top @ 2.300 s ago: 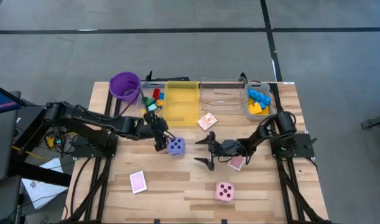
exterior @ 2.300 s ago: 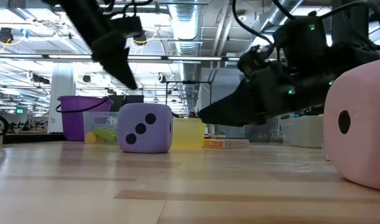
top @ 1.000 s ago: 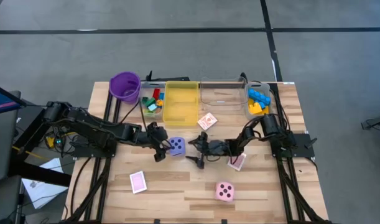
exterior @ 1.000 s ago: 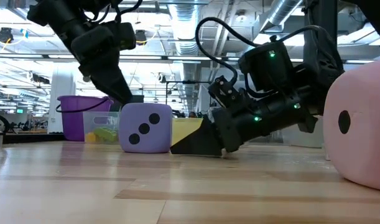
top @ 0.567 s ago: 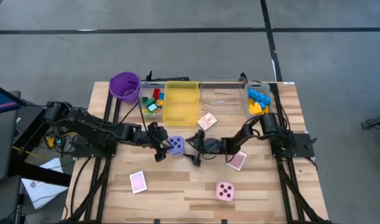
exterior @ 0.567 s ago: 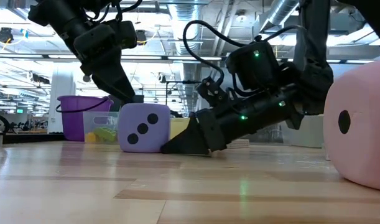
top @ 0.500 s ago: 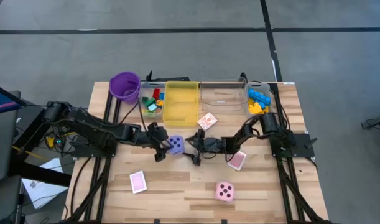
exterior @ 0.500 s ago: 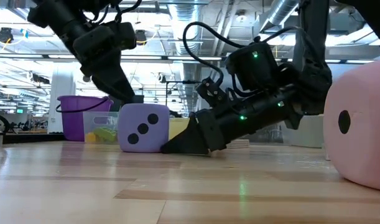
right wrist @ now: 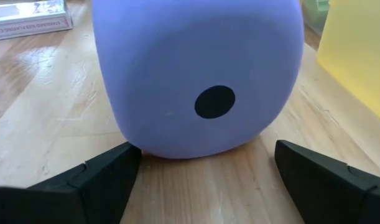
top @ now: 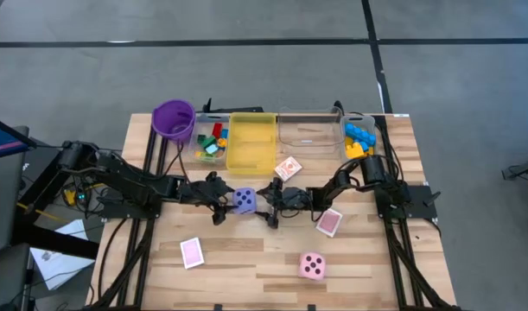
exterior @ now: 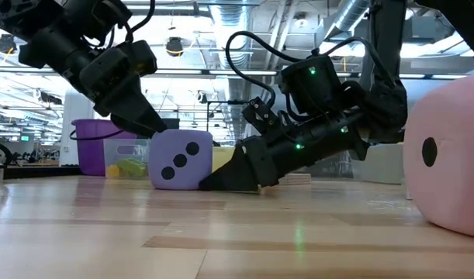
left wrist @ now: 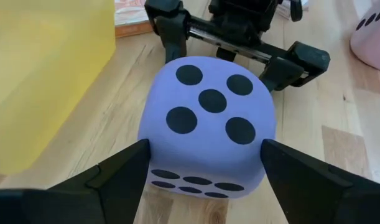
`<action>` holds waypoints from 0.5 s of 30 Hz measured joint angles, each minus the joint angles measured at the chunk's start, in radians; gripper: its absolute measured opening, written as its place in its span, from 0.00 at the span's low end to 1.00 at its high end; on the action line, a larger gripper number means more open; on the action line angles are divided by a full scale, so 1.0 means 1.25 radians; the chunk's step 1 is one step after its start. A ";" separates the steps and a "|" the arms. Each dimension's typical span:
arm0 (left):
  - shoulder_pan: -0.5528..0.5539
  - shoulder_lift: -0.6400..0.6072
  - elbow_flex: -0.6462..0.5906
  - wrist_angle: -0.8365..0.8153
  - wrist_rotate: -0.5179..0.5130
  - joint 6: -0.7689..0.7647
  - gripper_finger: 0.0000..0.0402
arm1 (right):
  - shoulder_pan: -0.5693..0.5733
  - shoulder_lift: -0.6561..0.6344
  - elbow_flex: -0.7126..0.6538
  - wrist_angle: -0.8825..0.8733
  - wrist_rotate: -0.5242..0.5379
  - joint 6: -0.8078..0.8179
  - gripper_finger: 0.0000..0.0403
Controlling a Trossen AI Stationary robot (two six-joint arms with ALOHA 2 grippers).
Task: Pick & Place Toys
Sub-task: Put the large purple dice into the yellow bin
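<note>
Both claws are closing in on the purple die (top: 244,200) from opposite sides. The left gripper (top: 222,204) is gaping wide, fingers flanking the die without squeezing. The right gripper (top: 269,204) is facing it, equally spread, holding nothing, on the wooden table (top: 246,250).

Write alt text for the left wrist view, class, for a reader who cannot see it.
A purple die sits on the wooden table between the open left gripper's fingers, five dots up. The open right gripper faces it from the far side. A yellow bin stands beside the die, and a pink die shows at the edge.
</note>
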 joint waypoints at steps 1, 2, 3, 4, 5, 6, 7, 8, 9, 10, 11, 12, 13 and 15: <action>0.000 0.000 -0.001 0.004 0.000 0.005 0.75 | 0.000 0.000 0.001 0.000 -0.001 0.000 0.90; 0.000 0.001 -0.001 0.008 0.001 0.010 0.75 | 0.000 0.000 0.001 0.000 -0.004 0.000 0.90; 0.000 0.001 -0.001 0.012 0.003 0.014 0.75 | 0.000 0.000 0.001 0.000 -0.007 0.000 0.90; 0.000 0.001 -0.001 0.014 0.005 0.016 0.75 | 0.000 0.000 0.001 0.000 -0.010 -0.001 0.90; 0.000 0.002 -0.001 0.016 0.005 0.016 0.75 | 0.000 0.000 0.001 0.001 -0.013 -0.001 0.90; 0.000 0.002 -0.001 0.017 0.006 0.016 0.75 | 0.000 0.000 0.002 0.001 -0.013 -0.001 0.90; 0.000 0.002 -0.001 0.017 0.007 0.016 0.75 | 0.000 0.000 0.002 0.002 -0.015 -0.002 0.90; 0.000 0.002 -0.001 0.017 0.009 0.016 0.75 | 0.000 0.000 0.002 0.003 -0.017 -0.003 0.90; 0.000 0.002 -0.001 0.018 0.013 0.016 0.75 | 0.000 0.000 0.003 0.003 -0.020 -0.007 0.90; 0.000 0.002 -0.001 0.019 0.017 0.016 0.75 | 0.001 0.000 0.003 0.003 -0.023 -0.010 0.90; 0.000 0.002 -0.001 0.020 0.022 0.016 0.75 | 0.001 0.000 0.003 0.004 -0.025 -0.012 0.90; -0.001 0.002 -0.001 0.022 0.026 0.016 0.75 | 0.002 0.000 0.003 0.004 -0.028 -0.012 0.90; -0.001 0.002 -0.001 0.025 0.027 0.016 0.75 | 0.002 0.000 0.004 0.005 -0.031 -0.012 0.90; -0.001 0.002 -0.001 0.034 0.027 0.016 0.75 | 0.002 0.000 0.004 0.006 -0.043 -0.012 0.90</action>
